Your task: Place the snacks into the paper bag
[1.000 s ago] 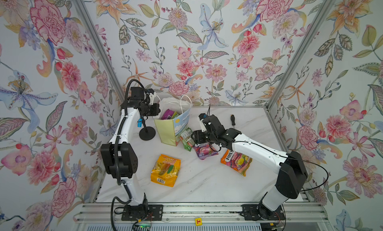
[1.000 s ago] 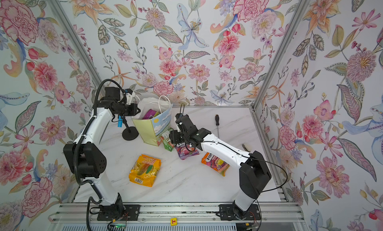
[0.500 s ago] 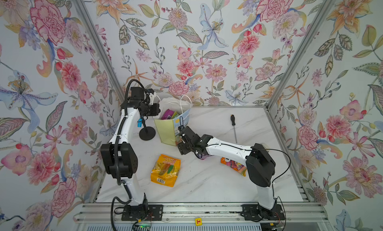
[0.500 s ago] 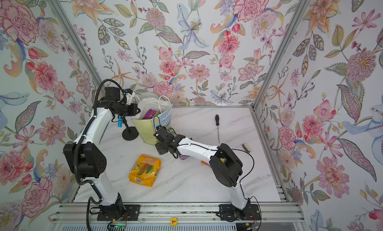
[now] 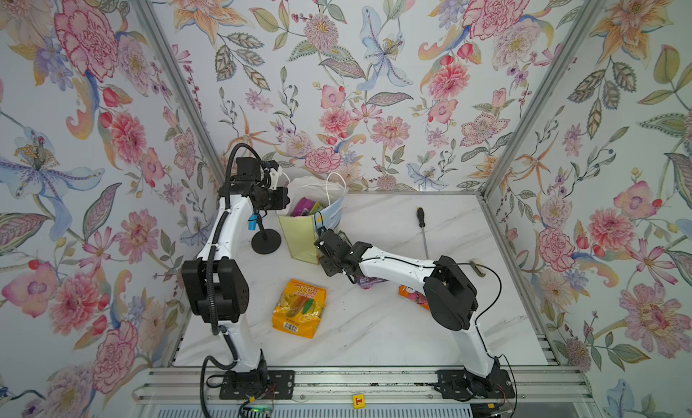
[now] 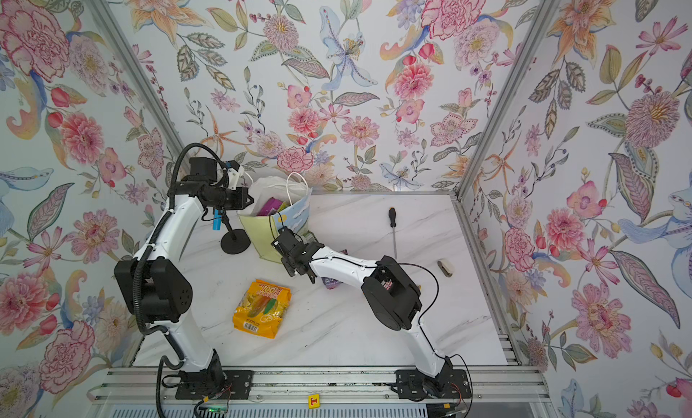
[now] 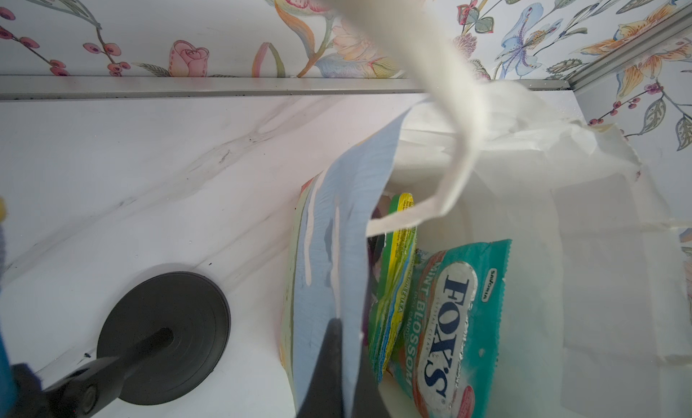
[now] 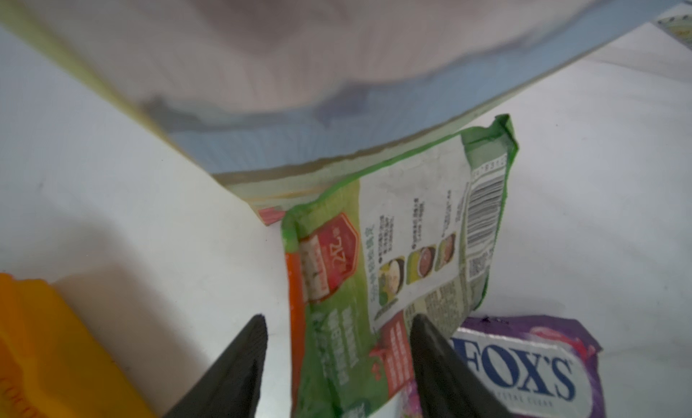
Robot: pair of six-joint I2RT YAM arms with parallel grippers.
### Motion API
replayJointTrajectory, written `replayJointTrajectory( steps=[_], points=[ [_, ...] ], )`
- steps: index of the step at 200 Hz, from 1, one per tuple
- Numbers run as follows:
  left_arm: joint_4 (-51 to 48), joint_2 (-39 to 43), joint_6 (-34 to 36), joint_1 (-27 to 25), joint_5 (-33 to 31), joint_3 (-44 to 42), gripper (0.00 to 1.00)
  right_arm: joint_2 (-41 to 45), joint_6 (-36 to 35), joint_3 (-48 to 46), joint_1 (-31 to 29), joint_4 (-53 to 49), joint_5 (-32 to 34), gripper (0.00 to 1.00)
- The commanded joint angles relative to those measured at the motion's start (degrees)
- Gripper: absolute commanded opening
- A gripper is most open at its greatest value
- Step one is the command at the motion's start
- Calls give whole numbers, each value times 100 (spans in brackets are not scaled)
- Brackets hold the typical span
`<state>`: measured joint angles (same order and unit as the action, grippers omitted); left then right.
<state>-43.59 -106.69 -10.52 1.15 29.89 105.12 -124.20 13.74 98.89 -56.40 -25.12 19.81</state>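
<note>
My right fingers point(image 8: 247, 356) stand half apart and hold nothing, astride the near end of the glossy green-and-orange plastic packet point(image 8: 374, 266) at lower centre. The packet lies on the white marble surface point(image 8: 112, 210), overlapping the purple FOX'S packet point(image 8: 524, 367). Its far end touches the foot of the small sky-painted paper bag point(image 8: 299, 142). I judge it light, limp and slick, so I'd pinch the crimped end seam. Whether the bag pins it, I cannot tell. Farther off, my left fingers point(image 7: 333, 360) are clamped on the bag's wall. An orange packet point(image 5: 410, 293) is mostly hidden under my right arm.
</note>
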Motion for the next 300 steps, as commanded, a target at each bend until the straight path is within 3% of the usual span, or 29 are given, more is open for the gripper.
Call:
replayJointTrajectory(
  steps=[1,14,35,66,115,191,243,300],
  points=[
    [26,256,-13,77,100,-44,3,-171,-101,247,12,-151,286,48],
    [18,265,-15,78,99,-44,3,-231,-89,309,29,-142,245,34],
    [18,272,-12,74,88,-38,3,-205,-37,350,29,-144,264,0],
    [18,259,-11,79,96,-40,3,225,64,249,32,-135,322,0],
    [19,263,-11,79,86,-37,3,1611,262,-277,100,141,131,0],
    [18,263,-20,85,96,-36,3,3256,496,-656,742,157,-522,0],
    [26,263,-20,83,121,-44,3,3152,315,320,1194,181,-944,0],
    [26,272,-22,81,114,-44,3,2160,69,2013,1369,174,-1349,0]
  ],
)
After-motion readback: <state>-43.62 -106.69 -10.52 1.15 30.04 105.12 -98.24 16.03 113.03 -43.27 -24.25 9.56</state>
